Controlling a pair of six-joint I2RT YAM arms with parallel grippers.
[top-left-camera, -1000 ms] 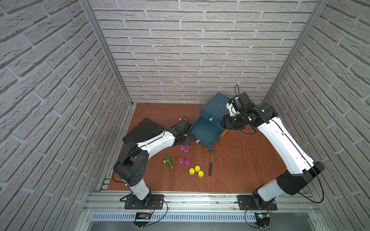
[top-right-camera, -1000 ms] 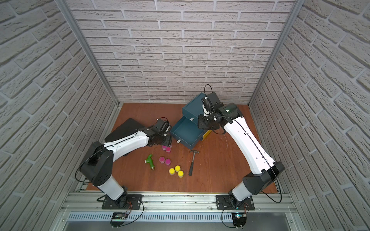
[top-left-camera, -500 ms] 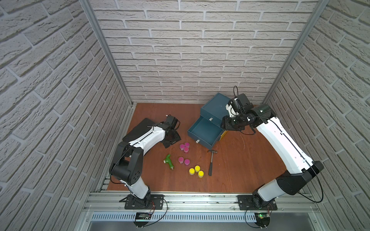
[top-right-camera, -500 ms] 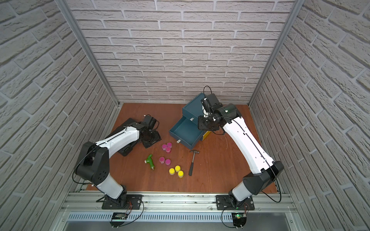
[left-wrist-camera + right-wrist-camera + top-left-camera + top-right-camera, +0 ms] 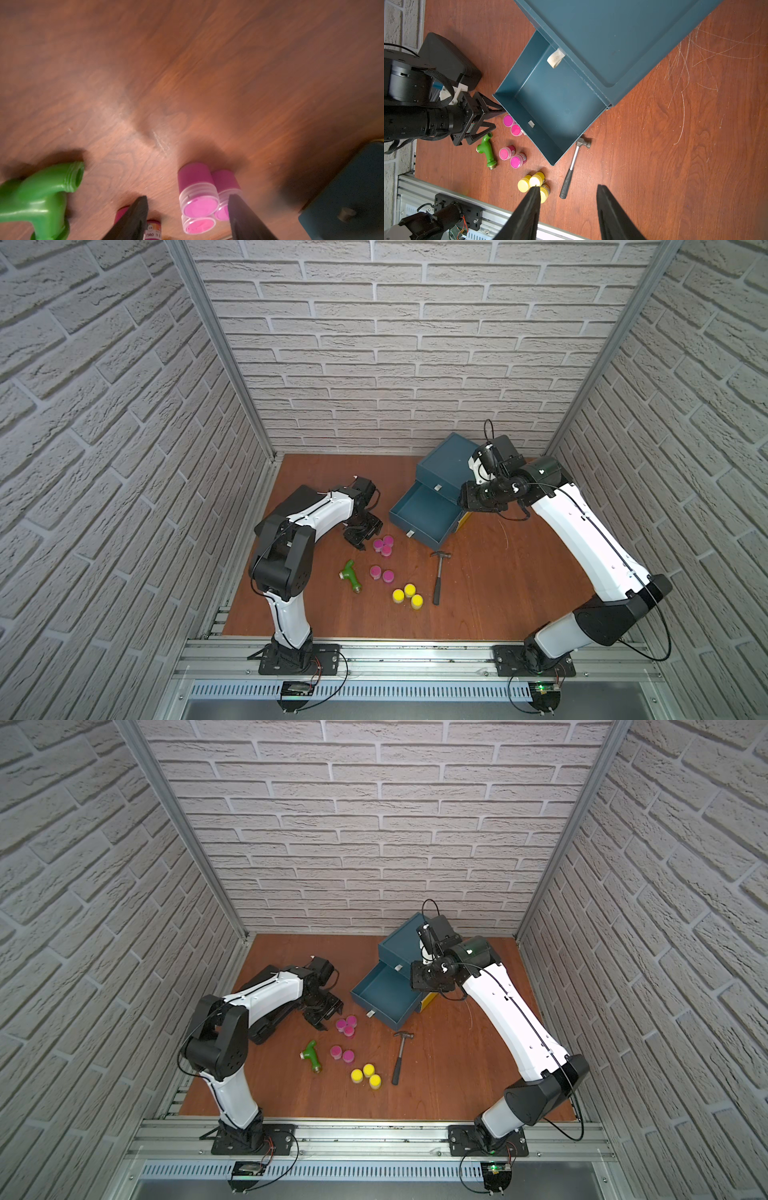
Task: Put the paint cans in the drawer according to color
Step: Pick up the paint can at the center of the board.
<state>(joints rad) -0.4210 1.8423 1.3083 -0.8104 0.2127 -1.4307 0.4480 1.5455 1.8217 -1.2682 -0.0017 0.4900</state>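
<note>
Three pink paint cans (image 5: pixel 383 545) stand bunched left of the open blue drawer (image 5: pixel 424 514), whose inside looks empty. Two more pink ones (image 5: pixel 381 573) and three yellow ones (image 5: pixel 408 595) stand nearer the front. My left gripper (image 5: pixel 362 536) is low and open just left of the bunch. In the left wrist view, its fingertips (image 5: pixel 141 207) flank the pink paint cans (image 5: pixel 197 191) without touching them. My right gripper (image 5: pixel 568 191) hangs open and empty above the cabinet's (image 5: pixel 449 464) right side. From there the drawer (image 5: pixel 550 99) lies below.
A green pipe fitting (image 5: pixel 351 576) lies left of the pink pair. A hammer (image 5: pixel 438 578) lies in front of the drawer's corner. A black block (image 5: pixel 291 502) sits under my left arm at the back left. A yellow drawer edge (image 5: pixel 463 522) peeks out under the cabinet.
My left gripper drew back leftward from the drawer's side, then settled low beside the three pink cans. The right arm has stayed still.
</note>
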